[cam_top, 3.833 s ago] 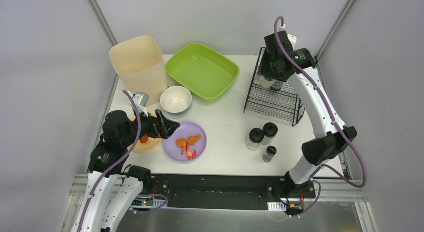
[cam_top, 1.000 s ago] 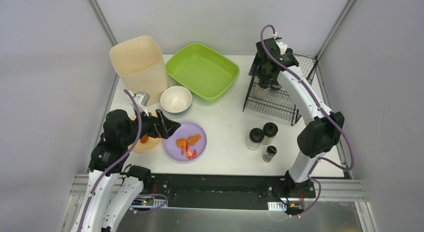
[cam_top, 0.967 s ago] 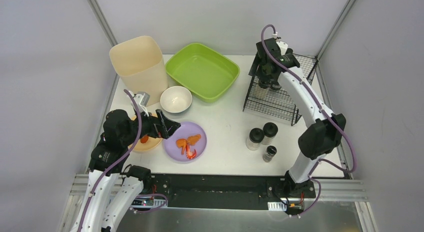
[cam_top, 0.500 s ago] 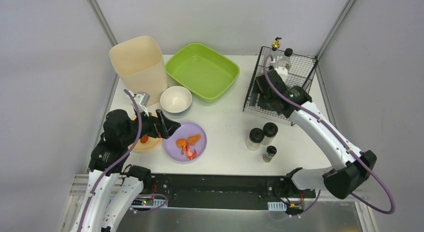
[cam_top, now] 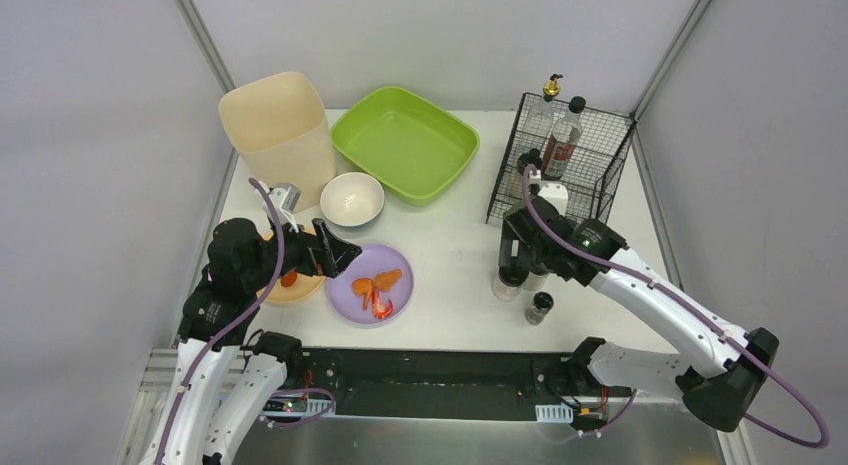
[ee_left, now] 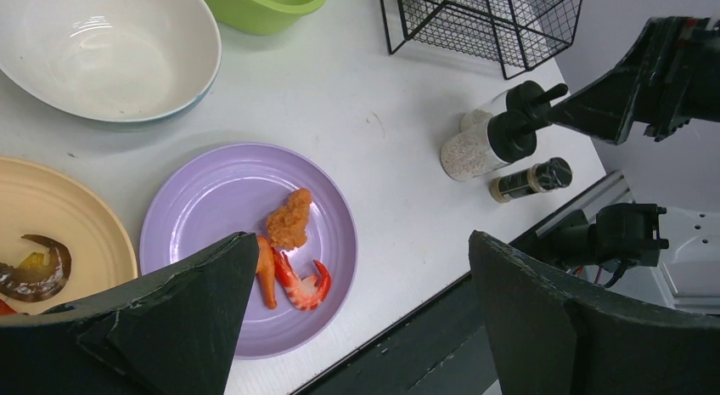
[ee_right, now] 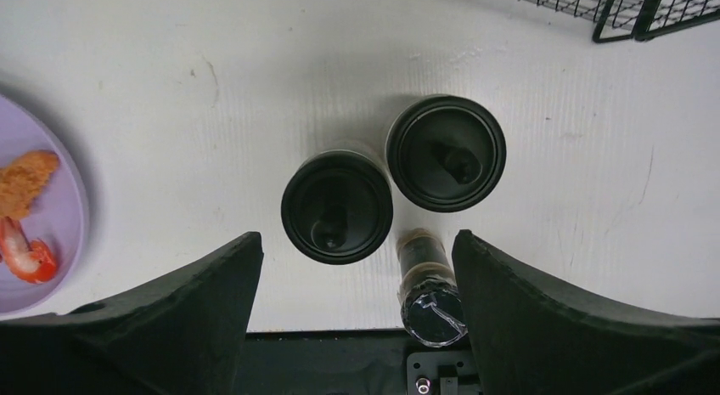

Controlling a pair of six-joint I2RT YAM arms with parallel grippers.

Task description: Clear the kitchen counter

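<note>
The white kitchen counter [cam_top: 450, 235] holds two black-lidded shakers [ee_right: 337, 206] [ee_right: 446, 153] and a small dark spice jar [ee_right: 429, 289] near its front edge. My right gripper [cam_top: 515, 253] hovers open just above the shakers, fingers [ee_right: 170, 327] spread to either side and touching nothing. To the left, a purple plate [cam_top: 398, 297] carries a shrimp [ee_left: 297, 284] and a fried piece [ee_left: 289, 218]. Over that plate's left rim, my left gripper [cam_top: 340, 250] stands wide open and empty. A tan plate [ee_left: 51, 208] with scraps lies partly under the left arm.
An empty white bowl [cam_top: 352, 198] sits behind the purple plate. A tall beige bin [cam_top: 278, 125] and a green tray [cam_top: 405, 143] stand at the back. A black wire rack [cam_top: 575, 185] at back right holds bottles [cam_top: 560, 145].
My right arm has drawn back from the wire rack toward the front and now hangs over the shakers, jaws a little wider. The bottles stay in the rack. The left arm is still.
</note>
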